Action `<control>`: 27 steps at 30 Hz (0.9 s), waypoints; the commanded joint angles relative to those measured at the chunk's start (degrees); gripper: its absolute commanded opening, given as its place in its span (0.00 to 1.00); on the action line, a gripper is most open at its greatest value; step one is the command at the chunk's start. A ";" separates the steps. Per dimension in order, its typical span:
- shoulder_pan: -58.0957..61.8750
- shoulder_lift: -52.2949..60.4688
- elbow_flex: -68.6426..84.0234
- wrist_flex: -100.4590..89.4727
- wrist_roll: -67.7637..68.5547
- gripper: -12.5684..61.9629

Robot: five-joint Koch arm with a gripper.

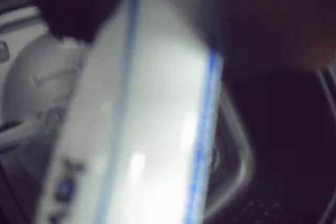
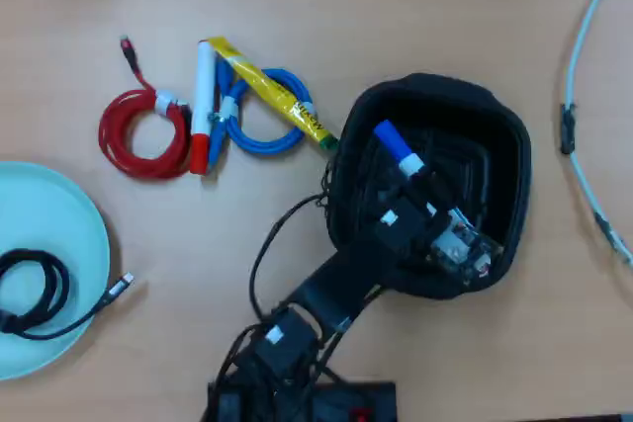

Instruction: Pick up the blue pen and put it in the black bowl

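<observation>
Blue-capped, the blue pen (image 2: 394, 147) is pinched in the gripper (image 2: 420, 177) above the black bowl (image 2: 504, 145).

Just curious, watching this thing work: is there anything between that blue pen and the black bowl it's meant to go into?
Nothing visible. In the overhead view, the gripper holds the blue pen right over the black bowl, whose inside looks empty.
</observation>
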 commanded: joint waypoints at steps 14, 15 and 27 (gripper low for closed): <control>-0.26 -7.73 -0.09 -6.33 -0.62 0.07; -0.35 -8.17 -0.18 -6.42 -0.62 0.07; -0.35 -8.35 3.08 -10.72 -4.04 0.31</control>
